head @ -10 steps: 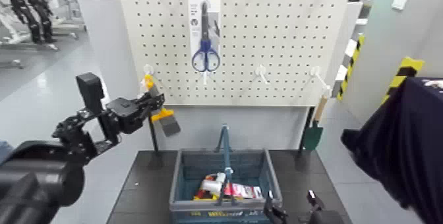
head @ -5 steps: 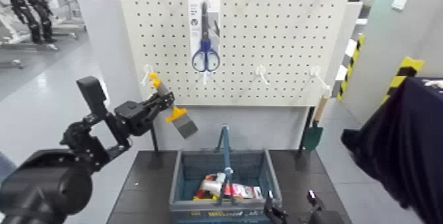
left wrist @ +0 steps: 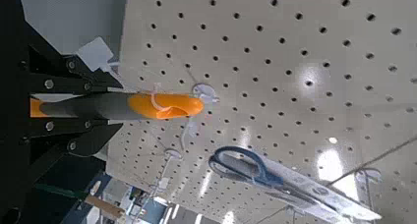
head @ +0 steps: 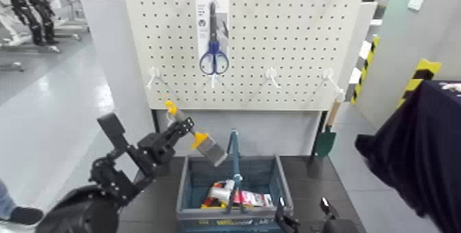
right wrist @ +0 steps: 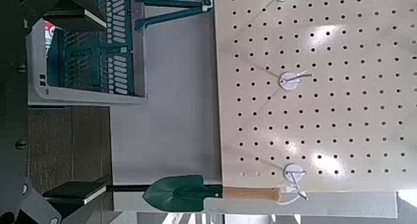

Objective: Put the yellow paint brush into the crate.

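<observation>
Pegboard (head: 274,37): white perforated panel standing behind the table, with white hooks along its lower rows.
Table (head: 151,194): dark top, carrying the crate in front of the pegboard.
Crate (head: 188,188): dark blue-grey slatted basket with an upright central handle; packaged items lie inside, their print too small to read.
Left gripper (head: 177,127): raised near the crate's left end, fingers clamped on the brush handle.
Scissors (head: 213,40): blue-handled, in a hanging card pack high on the pegboard; label text unreadable.
Trowel (head: 326,138): green blade, wooden handle, hanging at the pegboard's right edge.
Yellow paint brush (head: 199,140): held tilted in the air, grey head lowest, over the crate's back left corner.
Right gripper (head: 302,220): low by the crate's right front corner; fingers wide open.
</observation>
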Controlling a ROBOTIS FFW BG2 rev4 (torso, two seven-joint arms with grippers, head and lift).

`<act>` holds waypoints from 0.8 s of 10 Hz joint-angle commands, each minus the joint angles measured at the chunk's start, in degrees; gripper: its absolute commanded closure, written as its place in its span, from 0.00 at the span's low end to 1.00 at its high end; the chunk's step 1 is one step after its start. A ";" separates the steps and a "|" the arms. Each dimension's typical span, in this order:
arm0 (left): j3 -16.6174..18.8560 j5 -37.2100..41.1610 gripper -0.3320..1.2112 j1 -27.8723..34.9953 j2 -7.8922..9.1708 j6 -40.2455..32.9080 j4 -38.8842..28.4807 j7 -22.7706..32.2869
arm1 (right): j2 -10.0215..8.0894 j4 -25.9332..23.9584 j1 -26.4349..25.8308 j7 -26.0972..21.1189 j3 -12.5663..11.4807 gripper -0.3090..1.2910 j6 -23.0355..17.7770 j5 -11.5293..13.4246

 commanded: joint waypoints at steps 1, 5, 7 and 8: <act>-5.46 4.78 0.99 -0.75 -0.44 -1.34 5.69 1.27 | 0.01 0.09 0.00 0.00 0.05 0.29 -0.20 -0.14; -13.37 11.55 0.99 -3.47 -1.41 -0.02 13.96 4.09 | 0.01 0.35 -0.09 0.00 0.13 0.29 -0.82 -0.40; -16.00 13.22 0.99 -4.52 -1.41 1.74 14.57 6.46 | 0.01 0.53 -0.18 0.00 0.22 0.29 -1.00 -0.58; -17.06 14.18 0.99 -4.88 -1.41 2.18 14.66 7.34 | 0.01 0.53 -0.18 0.00 0.22 0.29 -1.17 -0.67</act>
